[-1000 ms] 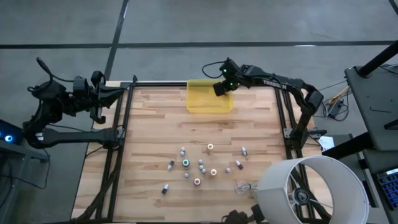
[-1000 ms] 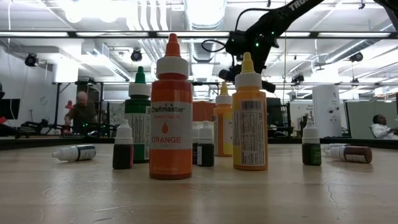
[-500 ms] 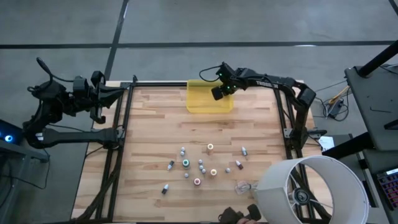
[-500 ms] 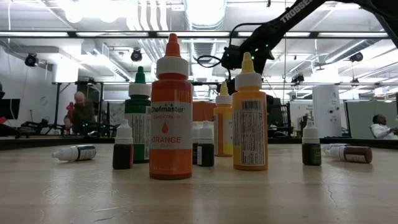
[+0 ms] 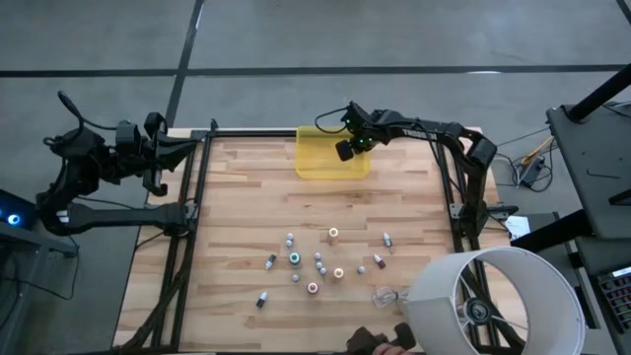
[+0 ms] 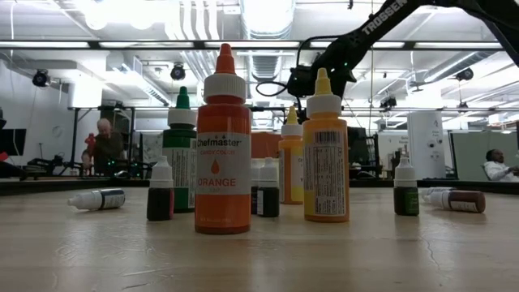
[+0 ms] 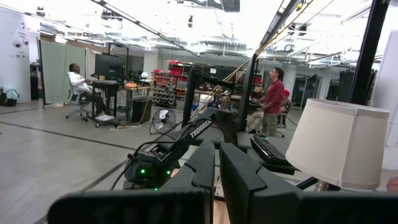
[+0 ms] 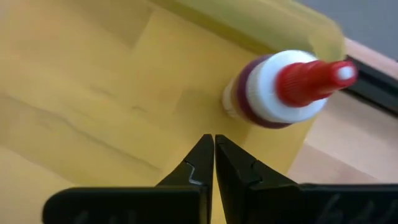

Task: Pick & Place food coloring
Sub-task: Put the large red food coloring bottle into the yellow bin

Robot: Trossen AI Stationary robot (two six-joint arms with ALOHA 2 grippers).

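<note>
— Hovering over the translucent yellow tray point(image 5: 320, 166) at the top centre of the overhead frame is the right end effector point(image 5: 342, 151), and its two fingers are pressed right together, gripping nothing.

— Its wrist camera confirms it: dark fingertips point(image 8: 202, 158) meeting with no gap, and just past them a red-capped food coloring bottle point(image 8: 283, 88) standing upright on the tray floor, close to the tray's wall, clear of the fingers.

— What about the other arm?

— The left end effector point(image 5: 156, 168) sits parked off the worktop's edge at the left of the overhead frame, fingers closed on themselves, empty as well.

— And the remaining bottles?

— Scattered in a loose cluster in the lower middle of the wooden worktop point(image 5: 246, 207), well apart from the tray. From above you can pick out a green-capped bottle point(image 5: 294, 258), a pale-capped one point(image 5: 333, 234) nearer the tray, and one lying down point(image 5: 262, 299) at the lower left of the group. A small clear plastic scrap point(image 5: 383, 294) lies at the cluster's lower right.

— The table-level camera?

— An upright orange bottle point(image 6: 223, 154) fills the centre, a yellow one point(image 6: 326, 158) stands to its right, a tall green-capped one point(image 6: 180, 154) behind on the left, and a small bottle on its side point(image 6: 97, 199) at far left. A white lampshade point(image 5: 488, 301) intrudes at the overhead frame's lower right.
</note>
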